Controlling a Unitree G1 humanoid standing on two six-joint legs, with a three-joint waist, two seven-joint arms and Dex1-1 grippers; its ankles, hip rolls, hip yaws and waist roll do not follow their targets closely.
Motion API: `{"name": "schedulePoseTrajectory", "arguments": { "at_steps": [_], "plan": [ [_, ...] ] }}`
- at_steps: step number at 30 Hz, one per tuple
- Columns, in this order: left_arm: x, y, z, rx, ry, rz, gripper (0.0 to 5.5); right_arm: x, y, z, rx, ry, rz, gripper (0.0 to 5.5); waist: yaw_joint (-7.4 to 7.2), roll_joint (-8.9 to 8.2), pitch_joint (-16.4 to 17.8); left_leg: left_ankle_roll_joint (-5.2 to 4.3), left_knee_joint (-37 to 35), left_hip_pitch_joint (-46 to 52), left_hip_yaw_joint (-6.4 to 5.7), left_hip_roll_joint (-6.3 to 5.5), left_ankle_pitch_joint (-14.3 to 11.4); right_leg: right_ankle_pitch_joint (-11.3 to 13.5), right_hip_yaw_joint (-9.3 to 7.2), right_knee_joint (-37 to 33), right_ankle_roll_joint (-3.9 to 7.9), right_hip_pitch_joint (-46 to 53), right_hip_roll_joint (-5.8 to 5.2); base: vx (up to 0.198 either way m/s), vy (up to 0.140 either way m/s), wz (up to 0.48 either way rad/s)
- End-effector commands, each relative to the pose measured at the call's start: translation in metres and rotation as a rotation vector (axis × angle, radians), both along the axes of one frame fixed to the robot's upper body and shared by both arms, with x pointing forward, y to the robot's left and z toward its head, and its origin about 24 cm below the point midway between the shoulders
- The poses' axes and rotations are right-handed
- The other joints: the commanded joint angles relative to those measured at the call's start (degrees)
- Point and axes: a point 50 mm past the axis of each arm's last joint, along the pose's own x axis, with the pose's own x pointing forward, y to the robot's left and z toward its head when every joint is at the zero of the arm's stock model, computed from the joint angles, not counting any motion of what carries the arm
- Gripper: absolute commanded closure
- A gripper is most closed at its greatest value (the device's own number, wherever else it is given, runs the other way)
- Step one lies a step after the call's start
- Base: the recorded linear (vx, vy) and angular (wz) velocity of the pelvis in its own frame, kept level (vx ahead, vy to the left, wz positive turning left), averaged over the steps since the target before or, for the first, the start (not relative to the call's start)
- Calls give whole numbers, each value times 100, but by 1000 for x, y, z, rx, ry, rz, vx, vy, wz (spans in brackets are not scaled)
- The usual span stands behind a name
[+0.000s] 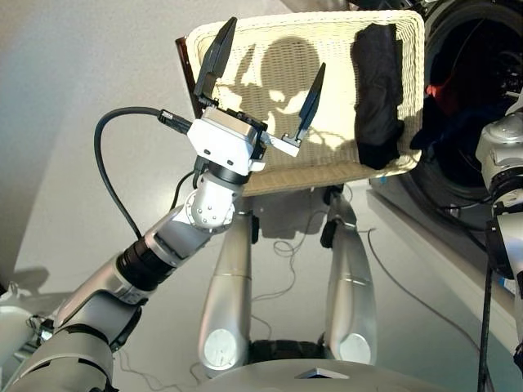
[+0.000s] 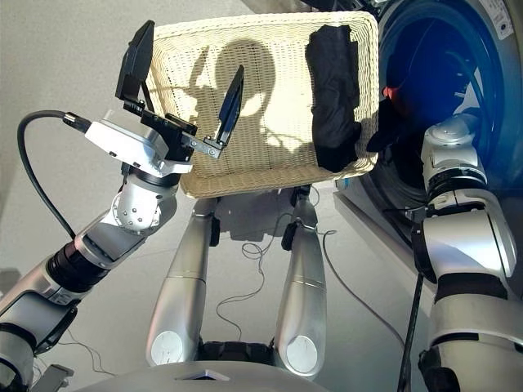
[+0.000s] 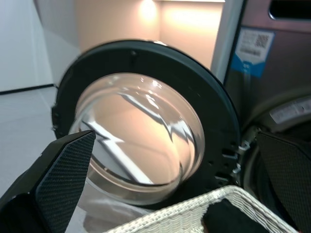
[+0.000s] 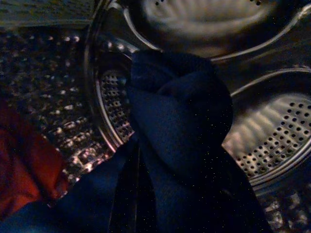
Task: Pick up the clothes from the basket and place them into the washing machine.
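Grey floor all around, washing machine off to my right with its door swung open. My left gripper hovers over the basket, fingers spread, holding nothing. Right arm is reaching into the drum; navy garment drapes in front of that camera, orange-red one beside it, but I can't tell the right jaws' state. Black garment lies along the basket's right end. It looks soft and light, so I'd pinch a thick fold mid-bundle.

grey floor, thin loose cable
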Motion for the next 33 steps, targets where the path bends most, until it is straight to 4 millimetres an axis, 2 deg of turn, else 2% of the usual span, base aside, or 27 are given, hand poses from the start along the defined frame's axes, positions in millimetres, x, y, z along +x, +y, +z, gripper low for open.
{"name": "schedulePoseTrajectory", "arguments": {
  "at_steps": [1, 3, 5, 6, 7, 8, 9, 11, 14, 17, 18, 21, 22, 23, 27, 28, 33],
  "plan": [
    [-28, 1, 18, -79, -118, -97, 0, -50, -39, 109, -254, -236, -181, 550, 13, 276, -85, -414, 28, 335, 600, 287, -97, -429, 262, 354, 115, 91, 98, 0, 0, 0],
    [-27, 1, 17, -63, -116, -92, 0, -60, -49, 114, -209, -271, -229, 550, 2, 304, -85, -417, 26, 321, 634, 295, -96, -454, 254, 384, 100, 64, 90, 0, 0, 0],
    [-27, 2, 17, -64, -113, -88, 0, -60, -50, 114, -197, -276, -231, 550, -2, 305, -85, -414, 35, 311, 636, 295, -102, -458, 256, 401, 97, 49, 89, 0, 0, 0],
    [-26, 4, 16, -59, -109, -79, 0, -59, -52, 108, -172, -267, -221, 462, -16, 308, -85, -412, 50, 312, 658, 298, -118, -475, 246, 416, 92, 51, 92, 0, 0, 0],
    [-26, 4, 17, -58, -114, -79, 0, -60, -52, 109, -170, -273, -220, 304, -20, 298, -85, -404, 34, 261, 657, 288, -61, -423, 246, 395, 90, 4, 84, 0, 0, 0],
    [-25, 4, 15, -57, -101, -77, 0, -59, -52, 106, -150, -272, -215, 0, -26, 296, -85, -409, 50, 319, 666, 301, -123, -486, 246, 418, 90, 59, 91, 0, 0, 0],
    [-24, 4, 15, -60, -101, -72, 0, -56, -53, 100, -100, -277, -194, 0, -50, 293, -85, -406, 63, 312, 688, 303, -138, -494, 252, 421, 84, 63, 87, 52, -9, 22],
    [-24, 5, 16, -64, -104, -71, 0, -55, -52, 99, -90, -285, -192, 0, -62, 274, -85, -393, 61, 257, 695, 292, -93, -442, 257, 395, 80, 20, 77, 0, 0, 0],
    [-23, 7, 14, -78, -89, -58, 0, -49, -48, 89, -64, -282, -164, 0, -83, 284, -85, -393, 109, 310, 736, 315, -178, -500, 270, 433, 84, 49, 84, 0, 0, 0],
    [-22, 8, 15, -86, -89, -56, 0, -42, -43, 80, -31, -291, -126, 0, -102, 285, -85, -377, 93, 269, 758, 311, -133, -448, 284, 418, 86, -16, 73, 0, 0, 0],
    [-22, 8, 15, -98, -84, -52, 0, -33, -33, 70, -4, -308, -64, 0, -133, 279, -85, -380, 129, 328, 784, 328, -209, -511, 295, 432, 84, 38, 86, 0, 0, 0],
    [-20, 8, 15, -108, -80, -40, 0, -19, -13, 57, 40, -358, 42, 0, -180, 259, -85, -371, 122, 343, 820, 332, -213, -506, 314, 409, 85, 48, 93, 0, 0, 0],
    [-20, 8, 15, -106, -79, -40, 0, -19, -13, 56, 42, -357, 41, 0, -176, 247, -85, -371, 120, 353, 821, 330, -213, -508, 315, 409, 85, 56, 91, 0, 0, 0],
    [-20, 9, 17, -119, -86, -32, 0, -10, 8, 49, 57, -403, 144, 0, -232, 240, -85, -356, 108, 299, 827, 326, -165, -455, 334, 378, 85, 1, 97, 0, 0, 0],
    [-18, 12, 14, -133, -65, -25, 0, -1, 49, 27, 91, -476, 336, 0, -283, 185, -85, -349, 140, 378, 840, 335, -230, -515, 353, 414, 80, 59, 112, 0, 0, 0],
    [-18, 12, 14, -137, -62, -20, 0, 0, 66, 21, 92, -501, 412, 0, -308, 172, -85, -341, 146, 391, 842, 336, -240, -526, 357, 424, 76, 65, 120, 0, 0, 0],
    [-16, 15, 12, -130, -47, -11, 0, -14, 127, -7, 62, -538, 706, 0, -380, 123, -85, -324, 146, 435, 847, 333, -225, -519, 378, 441, 79, 86, 112, 0, 0, 0]
  ]
}}
